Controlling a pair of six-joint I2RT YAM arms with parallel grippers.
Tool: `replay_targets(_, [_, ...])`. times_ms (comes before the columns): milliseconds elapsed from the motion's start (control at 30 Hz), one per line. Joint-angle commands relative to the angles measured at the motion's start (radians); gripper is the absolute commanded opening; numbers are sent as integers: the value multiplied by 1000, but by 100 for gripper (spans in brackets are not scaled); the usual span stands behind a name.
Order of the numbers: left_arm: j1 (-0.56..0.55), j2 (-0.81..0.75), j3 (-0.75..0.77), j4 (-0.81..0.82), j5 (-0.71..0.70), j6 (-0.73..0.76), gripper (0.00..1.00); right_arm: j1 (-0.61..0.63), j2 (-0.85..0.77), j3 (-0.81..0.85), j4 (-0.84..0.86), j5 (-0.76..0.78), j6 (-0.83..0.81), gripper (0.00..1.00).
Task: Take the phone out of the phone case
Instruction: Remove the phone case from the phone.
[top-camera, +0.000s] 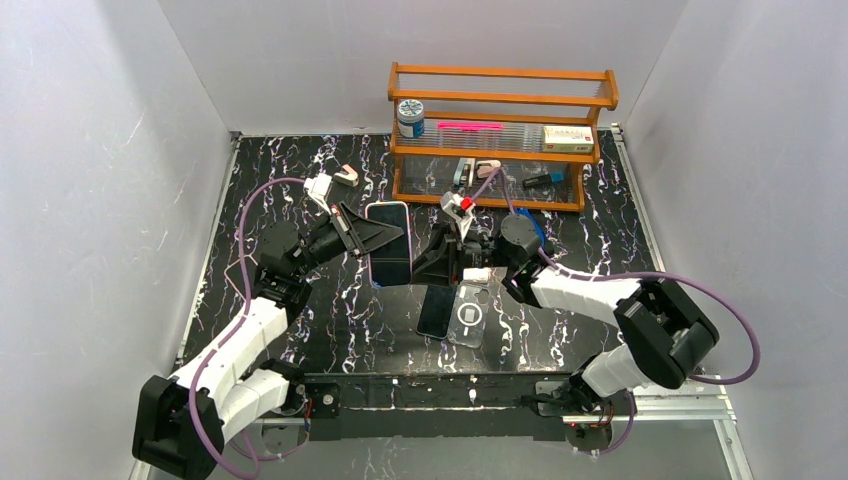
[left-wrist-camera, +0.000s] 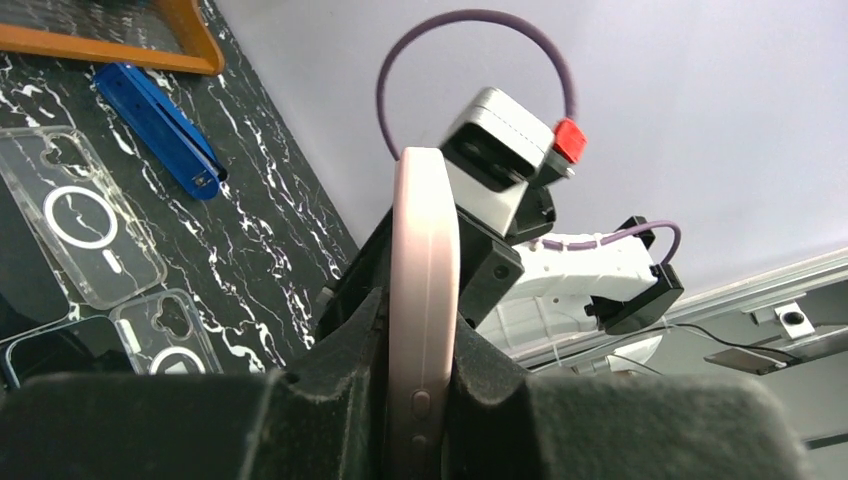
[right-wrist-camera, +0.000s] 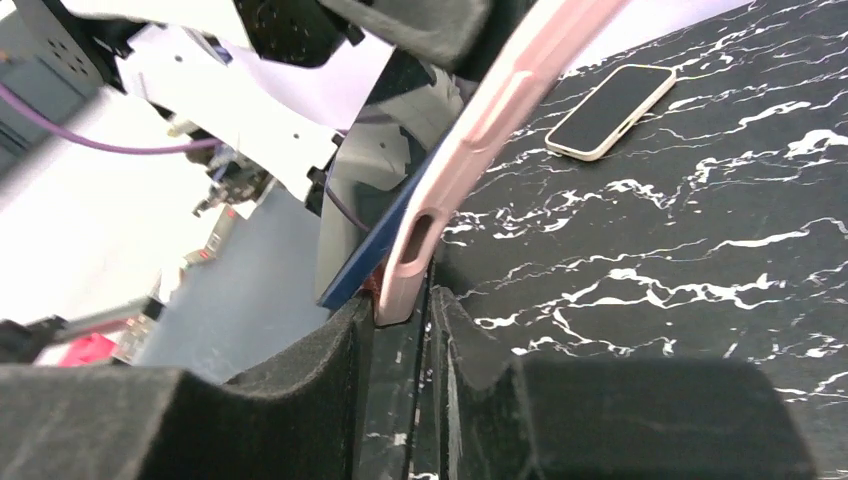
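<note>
smooth pink case (left-wrist-camera: 425, 300), perhaps silicone

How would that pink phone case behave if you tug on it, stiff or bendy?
Probably bendy: the pink case curves away from the dark edge of the phone. Likely grippy, not slippery, as the left gripper holds it by its thin rim. It looks thin, so probably light.

One pink-cased phone (top-camera: 390, 243) sits between both sets of jaws. On the near side of the right jaws lie two clear cases (left-wrist-camera: 80, 225) and two dark phones (top-camera: 435, 312). One more phone (right-wrist-camera: 610, 97) lies well beyond them. Behind them are one wooden rack (top-camera: 500, 130) and one blue tool (left-wrist-camera: 160, 125).
</note>
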Motion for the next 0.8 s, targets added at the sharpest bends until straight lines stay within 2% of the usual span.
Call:
replay_targets(0, [-70,-30,-16,64,88,-83,0,-17,52,46,272,222,170,35])
replay_targets(200, [-93,-21,-28,96,80,-97,0,-37,128,40,443,247,327,40])
replay_targets(333, [-103,8,-40,96,71,-81,0,-38,184,75,541,193,404,48])
replay_targets(400, [-104,31,-47,98,60,-70,0,-37,202,80,599,190,444,47])
replay_targets(433, [-104,41,-50,97,53,-61,0,-37,214,82,615,184,458,42])
replay_targets(533, [-102,72,-28,33,27,1,12,-41,222,62,624,188,476,23])
replay_targets(633, [-100,88,33,-139,-25,141,31,-50,214,19,607,198,490,3])
replay_targets(767, [-90,100,135,-393,-134,313,54,-70,169,-36,490,210,484,1])
